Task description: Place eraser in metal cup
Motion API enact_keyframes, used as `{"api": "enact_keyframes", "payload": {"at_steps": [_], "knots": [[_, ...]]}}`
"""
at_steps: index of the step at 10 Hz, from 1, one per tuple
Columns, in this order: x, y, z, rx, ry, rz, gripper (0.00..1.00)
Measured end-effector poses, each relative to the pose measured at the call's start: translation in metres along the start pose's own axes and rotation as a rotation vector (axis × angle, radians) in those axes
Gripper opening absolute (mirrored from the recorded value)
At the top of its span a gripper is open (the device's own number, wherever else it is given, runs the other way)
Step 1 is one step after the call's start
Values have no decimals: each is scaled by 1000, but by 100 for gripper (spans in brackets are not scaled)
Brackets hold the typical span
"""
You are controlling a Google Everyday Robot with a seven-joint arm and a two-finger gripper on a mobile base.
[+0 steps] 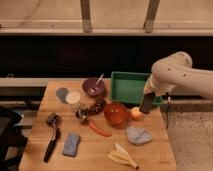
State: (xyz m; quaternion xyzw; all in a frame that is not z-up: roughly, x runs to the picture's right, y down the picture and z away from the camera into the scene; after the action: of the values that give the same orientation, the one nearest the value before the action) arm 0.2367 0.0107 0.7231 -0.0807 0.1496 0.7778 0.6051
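Tool (149, 96): at the end of the white arm, hanging above the right part of the tabletop (95, 151). Jaws clamped on the eraser (146, 106). The eraser is a dark block held on end, long side nearly vertical, clear of the wood. Its lower end hangs just right of the orange fruit (136, 114); whether the two touch, cannot tell.

Behind the tool: green tray (129, 88) at the back right of the tabletop. The tool sits in front of the tray's right front corner.

Left of the fruit: orange bowl (115, 113), the two just beside each other. In front of the fruit lies a crumpled blue-grey cloth (138, 135).

Metal cup (83, 119): left of the orange bowl, small and shiny, at the lower end of a dark cluster of grapes (95, 107). Well apart from the tool, with the orange bowl between them.

Further out: purple bowl (93, 88) with a light utensil handle leaning in it, cream-topped round container (73, 97), and a grey disc (62, 93) at back left. An orange-red carrot (100, 130) lies in front of the cup. Front left: blue-grey pad (71, 144) and a black-handled utensil (51, 145). Front centre: a yellow banana (122, 156).
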Motion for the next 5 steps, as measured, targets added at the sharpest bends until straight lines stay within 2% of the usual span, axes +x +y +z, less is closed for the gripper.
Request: {"api": "enact_keyframes", "payload": {"at_steps": [3,5], "knots": [[-11,69,-6,-10,-41,-115,9],[-7,112,-17,-27,-70,-199,9]]}}
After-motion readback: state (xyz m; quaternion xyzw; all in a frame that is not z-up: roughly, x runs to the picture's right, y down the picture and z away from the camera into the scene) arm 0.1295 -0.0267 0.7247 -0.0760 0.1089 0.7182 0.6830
